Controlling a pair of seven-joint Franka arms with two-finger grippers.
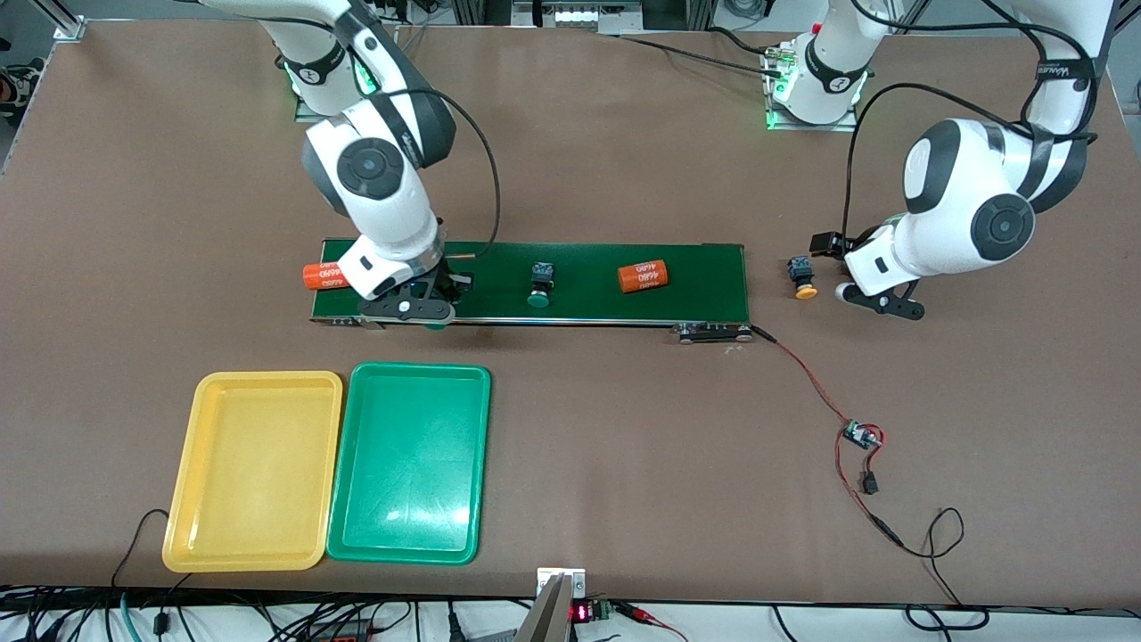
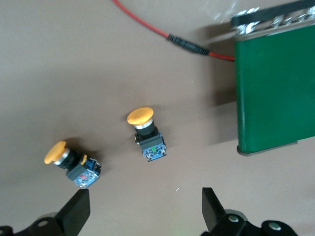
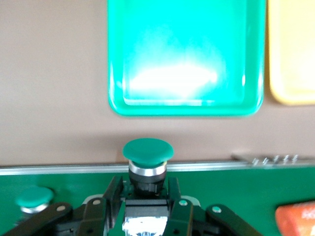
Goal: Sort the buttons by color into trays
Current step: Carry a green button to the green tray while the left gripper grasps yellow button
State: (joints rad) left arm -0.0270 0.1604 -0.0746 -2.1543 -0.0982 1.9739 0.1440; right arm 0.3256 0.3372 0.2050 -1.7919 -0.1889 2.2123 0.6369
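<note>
On the dark-green belt [image 1: 588, 303], my right gripper [image 1: 434, 312] is shut on a green button [image 3: 147, 162]. Its jaws clamp the dark body and the green cap sticks out in front. A second green button [image 1: 540, 285] [image 3: 32, 198] lies on the belt toward the left arm's end. My left gripper [image 1: 856, 267] [image 2: 145, 211] hangs open over the table off the belt's end. Two yellow buttons [image 2: 146, 132] [image 2: 71, 161] lie below it; the front view shows only one [image 1: 803, 278]. The yellow tray [image 1: 254, 468] [image 3: 293, 49] and the green tray [image 1: 410, 464] [image 3: 147, 39] lie side by side, nearer the front camera than the belt.
Two orange cylinders with white print lie on the belt: one [image 1: 644, 275] toward the left arm's end, one [image 1: 323, 275] [image 3: 298, 219] beside my right gripper. A red wire [image 1: 807, 374] runs from the belt's motor to a small circuit board [image 1: 860, 435].
</note>
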